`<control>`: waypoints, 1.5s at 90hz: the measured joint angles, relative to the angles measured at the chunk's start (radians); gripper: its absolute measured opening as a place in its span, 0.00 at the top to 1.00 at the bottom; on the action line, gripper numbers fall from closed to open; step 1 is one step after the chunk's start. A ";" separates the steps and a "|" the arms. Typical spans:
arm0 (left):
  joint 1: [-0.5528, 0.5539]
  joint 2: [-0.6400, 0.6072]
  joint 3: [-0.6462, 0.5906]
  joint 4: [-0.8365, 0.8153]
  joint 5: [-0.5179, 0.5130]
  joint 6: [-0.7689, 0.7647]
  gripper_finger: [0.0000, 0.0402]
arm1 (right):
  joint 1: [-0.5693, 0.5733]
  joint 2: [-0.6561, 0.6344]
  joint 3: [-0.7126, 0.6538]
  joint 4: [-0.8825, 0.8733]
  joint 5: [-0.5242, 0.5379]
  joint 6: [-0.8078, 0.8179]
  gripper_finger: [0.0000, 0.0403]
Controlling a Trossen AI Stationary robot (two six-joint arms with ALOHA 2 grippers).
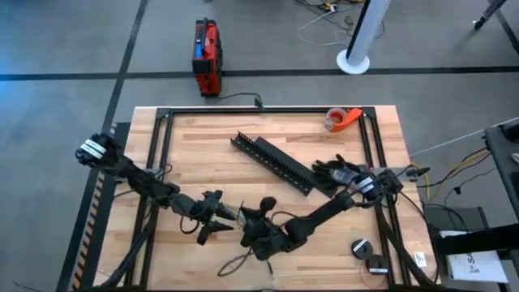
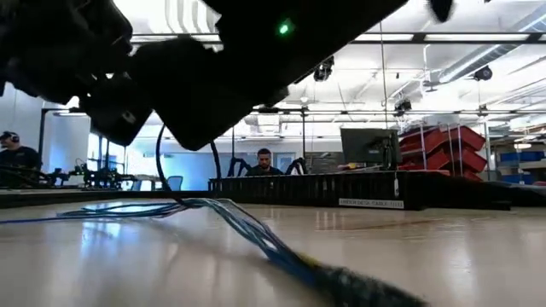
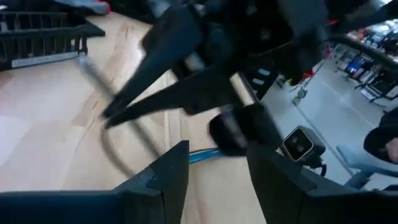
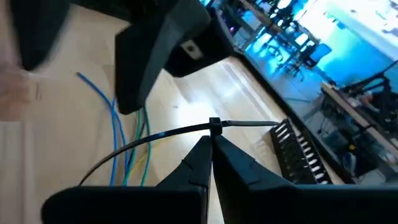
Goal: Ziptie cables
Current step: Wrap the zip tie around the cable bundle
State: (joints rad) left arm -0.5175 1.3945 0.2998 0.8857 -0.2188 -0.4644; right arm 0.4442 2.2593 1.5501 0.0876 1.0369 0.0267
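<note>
Wooden tabletop (image 1: 195, 154), lower centre: right gripper (image 4: 211, 144) clenches the zip tie (image 4: 186, 132) looped over the cables (image 4: 127, 134); left gripper (image 3: 214, 165), fingers parted, waits beside to help cinch.

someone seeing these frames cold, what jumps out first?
Both grippers meet low at the table's front middle: the right gripper is shut on a black zip tie looped over the cables, with the left gripper open right beside it. Behind them a long black slotted rail lies diagonally mid-table. A red box stands on the floor beyond the far edge.
</note>
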 joint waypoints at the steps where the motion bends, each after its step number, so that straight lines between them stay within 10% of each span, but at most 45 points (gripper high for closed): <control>1: 0.000 -0.007 0.000 -0.007 0.000 0.004 0.64 | -0.004 0.000 0.000 0.000 -0.007 -0.001 1.00; 62: -0.007 -0.703 -0.015 -0.863 -0.135 0.033 0.76 | -0.129 0.015 0.001 0.178 -0.105 0.003 1.00; 80: -0.006 -0.711 -0.094 -0.764 -0.229 0.037 0.76 | -0.120 0.015 0.009 0.243 -0.052 -0.070 1.00; 105: -0.006 -0.528 -0.289 -0.133 -0.302 0.079 0.63 | -0.119 0.060 0.018 0.211 -0.049 -0.099 1.00; 135: -0.004 -0.228 -0.156 -0.124 -0.471 0.075 0.54 | -0.124 0.069 0.034 0.217 -0.039 -0.155 1.00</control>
State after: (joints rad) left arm -0.5217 1.1665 0.1435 0.7614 -0.6894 -0.3897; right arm 0.3206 2.3280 1.5845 0.3050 0.9978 -0.1288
